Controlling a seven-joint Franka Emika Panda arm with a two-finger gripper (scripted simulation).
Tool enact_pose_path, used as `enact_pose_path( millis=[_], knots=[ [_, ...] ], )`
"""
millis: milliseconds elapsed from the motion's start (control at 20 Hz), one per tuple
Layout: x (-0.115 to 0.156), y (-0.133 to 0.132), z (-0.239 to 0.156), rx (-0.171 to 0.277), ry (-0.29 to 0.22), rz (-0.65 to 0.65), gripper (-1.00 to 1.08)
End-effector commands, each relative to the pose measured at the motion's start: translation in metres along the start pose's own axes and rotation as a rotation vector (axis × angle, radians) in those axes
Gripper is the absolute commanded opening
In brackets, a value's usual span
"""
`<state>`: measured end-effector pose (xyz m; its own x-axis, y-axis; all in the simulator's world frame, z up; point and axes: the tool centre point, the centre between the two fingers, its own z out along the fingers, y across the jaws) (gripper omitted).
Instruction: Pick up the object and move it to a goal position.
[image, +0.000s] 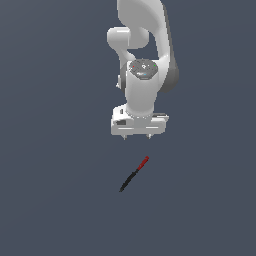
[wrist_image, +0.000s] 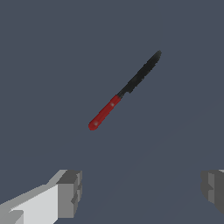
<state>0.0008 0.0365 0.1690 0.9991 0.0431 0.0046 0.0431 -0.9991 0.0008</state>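
Note:
The object (image: 134, 174) is a thin short knife, black along most of its length with a red end, lying slantwise on the dark grey floor. In the exterior view it lies below my gripper (image: 137, 137), apart from it. My gripper is open and empty, its two fingertips pointing down and set wide. In the wrist view the object (wrist_image: 124, 91) lies beyond the fingertips (wrist_image: 70, 192), well clear of them, its red end nearer to them. My gripper (wrist_image: 140, 190) holds nothing.
A plain dark grey floor (image: 50, 200) fills both views. The white arm (image: 142, 55) rises above the gripper in the exterior view.

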Motion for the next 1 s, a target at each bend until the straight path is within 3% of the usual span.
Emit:
enact_pose_path(
  millis=[0,450,950],
  knots=[
    [0.002,0.000,0.002,0.001,-0.001,0.018,1.00],
    [0.023,0.002,0.021,0.005,-0.003,0.164,1.00],
    [0.057,0.006,0.060,0.007,-0.006,0.440,1.00]
  ],
)
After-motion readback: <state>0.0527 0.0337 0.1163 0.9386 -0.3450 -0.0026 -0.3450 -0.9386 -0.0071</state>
